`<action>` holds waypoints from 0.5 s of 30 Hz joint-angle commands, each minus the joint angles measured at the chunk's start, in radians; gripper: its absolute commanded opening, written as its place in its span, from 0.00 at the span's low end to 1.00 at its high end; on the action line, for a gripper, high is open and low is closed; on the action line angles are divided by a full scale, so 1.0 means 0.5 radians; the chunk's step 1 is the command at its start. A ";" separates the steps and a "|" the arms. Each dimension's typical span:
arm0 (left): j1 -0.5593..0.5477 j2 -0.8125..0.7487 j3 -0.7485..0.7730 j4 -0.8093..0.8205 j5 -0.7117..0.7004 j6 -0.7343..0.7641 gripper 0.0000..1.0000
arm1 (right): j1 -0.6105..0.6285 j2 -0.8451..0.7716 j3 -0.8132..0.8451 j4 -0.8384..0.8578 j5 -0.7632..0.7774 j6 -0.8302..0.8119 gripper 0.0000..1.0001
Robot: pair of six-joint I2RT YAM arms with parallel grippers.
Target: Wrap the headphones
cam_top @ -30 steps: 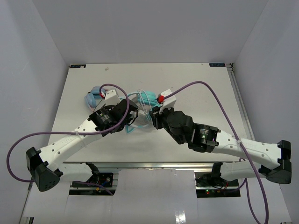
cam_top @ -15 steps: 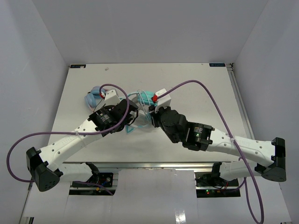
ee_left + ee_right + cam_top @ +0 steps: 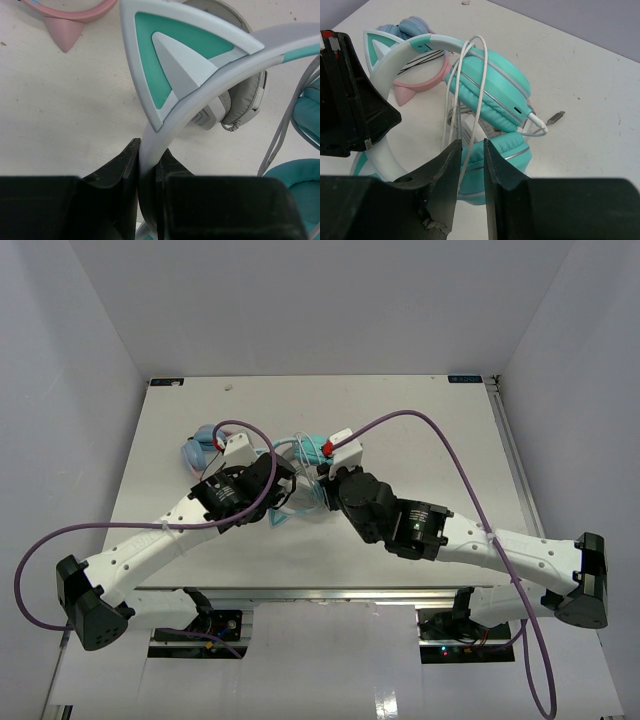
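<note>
Jaws of the left gripper (image 3: 147, 167) are pressed onto the pale headband (image 3: 215, 80) of the teal headphones (image 3: 490, 95), pinching it just below a cat-ear point (image 3: 170, 65) with a teal inset. Jaws of the right gripper (image 3: 470, 165) stand a narrow gap apart with strands of the thin whitish cable (image 3: 472, 85) running down between them; cannot tell if the cable is clamped or just passing through. Cable loops up over the headband and down across the upper ear cup (image 3: 485, 80); its plug end (image 3: 536, 121) sits in the cup's side. Headphones are near the middle of the desk (image 3: 420, 410), between the two wrists, held up on edge. Pink cat-ear headband (image 3: 70, 17) lies on the desk to the left of them, and a grey-white ear cup (image 3: 242, 97) sits just behind the teal headband. Small jack plug (image 3: 555, 118) rests on the desk to the right.
</note>
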 commanded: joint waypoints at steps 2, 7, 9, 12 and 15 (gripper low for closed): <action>0.005 -0.095 0.005 0.127 -0.010 -0.059 0.00 | -0.026 0.042 0.036 0.106 0.007 -0.046 0.30; 0.005 -0.095 0.002 0.133 -0.006 -0.058 0.00 | -0.026 0.074 0.044 0.128 -0.022 -0.066 0.23; 0.007 -0.099 0.000 0.137 -0.004 -0.060 0.00 | -0.028 0.086 0.040 0.129 -0.034 -0.066 0.19; 0.006 -0.103 -0.001 0.141 -0.008 -0.058 0.00 | -0.029 0.089 0.035 0.126 -0.044 -0.065 0.12; 0.004 -0.094 0.002 0.129 -0.031 -0.066 0.00 | -0.026 0.058 0.010 0.123 -0.115 -0.057 0.08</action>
